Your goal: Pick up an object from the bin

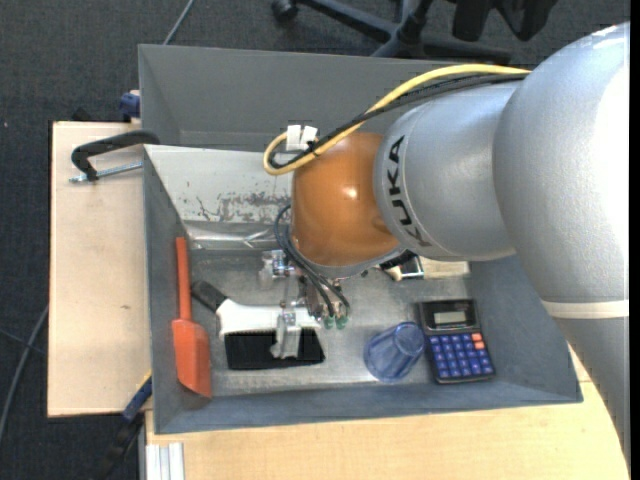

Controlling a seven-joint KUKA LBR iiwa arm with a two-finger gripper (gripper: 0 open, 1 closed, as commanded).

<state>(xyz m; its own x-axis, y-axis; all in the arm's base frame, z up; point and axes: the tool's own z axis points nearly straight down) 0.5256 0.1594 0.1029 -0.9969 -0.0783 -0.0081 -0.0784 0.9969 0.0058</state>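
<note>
**Operator:** What's my tool on?

**Annotator:** A flat black rectangle [250, 350], lying flat on the bin floor, front middle. Your tool [287, 340] sits over its right half. I can't tell if it's touching or just above.

**Operator:** Open or closed?

**Annotator:** Can't tell. The tip is a clutter of metal and wires from this angle, so I'm not marking either.

**Operator:** What's next to it?

**Annotator:** A white block [245, 317] lies against the rectangle's back edge, just left of your tool. A short black stub [207, 294] sticks out from it toward the back left. Further left there's an orange scraper [188, 338] along the left wall of the bin [240, 88], with its thin handle pointing to the back and its wide end at the front.

**Operator:** And the right side?

**Annotator:** A see-through blue cup [393, 351] is tipped on its side, apart from the rectangle. Just beside the cup is a calculator [457, 342] with blue keys and a few orange ones, its display toward the back.

**Operator:** And my arm?

**Annotator:** Your arm [500, 158] comes in from the right. Its orange cover [335, 208] hangs over the bin's middle, and a yellow cable [420, 86] loops across the top of it.
</note>
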